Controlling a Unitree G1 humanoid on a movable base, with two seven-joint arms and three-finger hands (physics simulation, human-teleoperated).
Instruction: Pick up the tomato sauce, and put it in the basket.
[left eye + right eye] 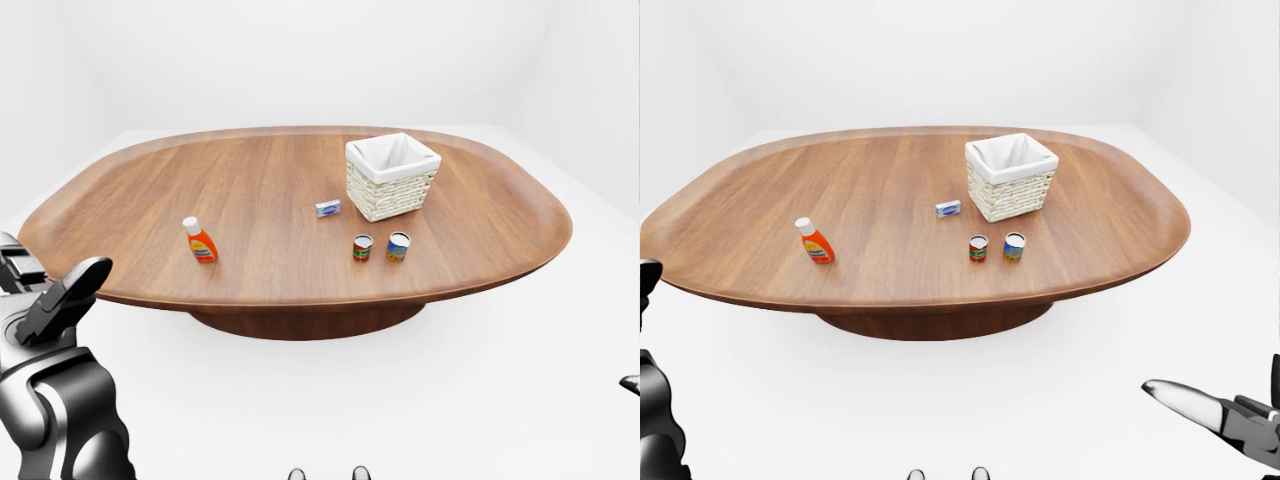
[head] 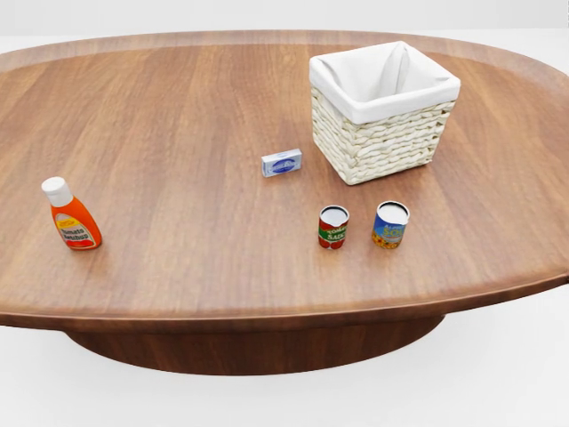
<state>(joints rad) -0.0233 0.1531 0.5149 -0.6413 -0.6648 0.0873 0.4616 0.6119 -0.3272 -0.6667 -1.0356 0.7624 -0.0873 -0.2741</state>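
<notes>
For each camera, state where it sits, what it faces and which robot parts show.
Left-eye: on the head, faces the whole table; left hand at lower left.
Head: on the head, looks down closer at the basket and sauce can; no body.
Right-eye: on the head, same scene; right hand at lower right.
All share the ketchup.

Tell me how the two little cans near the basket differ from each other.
The tomato sauce can has a red and green label; the other can has a blue and yellow one. The tomato sauce can stands to the left in the head view, the blue can to the right, nearer the basket. Both stand upright, similar in size, untouched.
</notes>
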